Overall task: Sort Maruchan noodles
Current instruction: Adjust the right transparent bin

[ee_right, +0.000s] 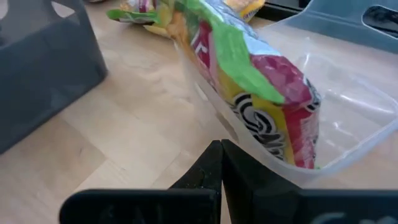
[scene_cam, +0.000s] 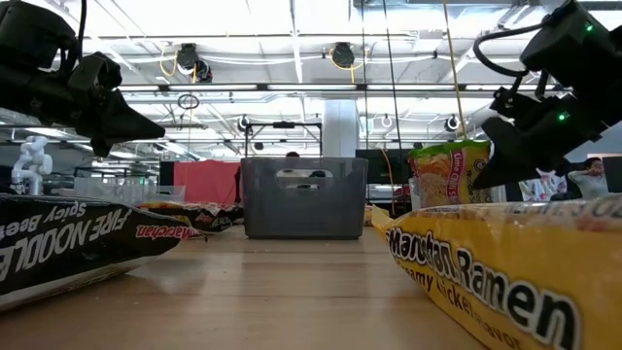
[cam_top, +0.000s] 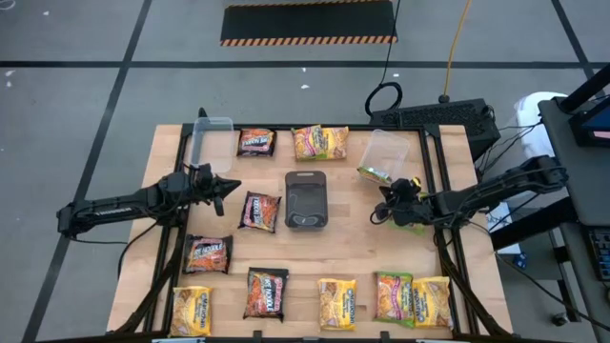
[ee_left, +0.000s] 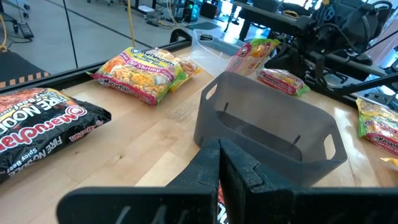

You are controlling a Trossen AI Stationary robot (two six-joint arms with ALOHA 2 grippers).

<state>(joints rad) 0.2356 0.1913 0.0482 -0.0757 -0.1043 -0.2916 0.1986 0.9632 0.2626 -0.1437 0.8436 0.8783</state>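
Both tools clenched on nothing, fingers pressed together in each wrist view. Left tool (cam_top: 232, 183) hangs over the left half of the wooden desk (cam_top: 353, 250), tips pointing toward the dark grey tray (cam_top: 306, 199) at desk centre. Right tool (cam_top: 383, 203) sits right of the tray, just beside a clear plastic tub (cam_top: 386, 151) standing upright, turned askew; 1 green-edged pink packet (cam_top: 377, 174) leans in the tub mouth, half in, half out. A 2nd clear tub (cam_top: 212, 133) stands at the far left of the desk. Remaining Maruchan noodles lie flat and spread out: 1 dark packet (cam_top: 255, 142) and 1 yellow shrimp packet (cam_top: 320, 142) overlapping another yellow one along the far edge; 1 dark packet (cam_top: 258, 211) just left of the tray, another (cam_top: 208, 253) nearer the left edge; 5 in the near row, reading left to right yellow (cam_top: 193, 311), dark (cam_top: 267, 292), yellow (cam_top: 337, 304), green-edged (cam_top: 393, 297), yellow (cam_top: 432, 302). No packet in the tray.
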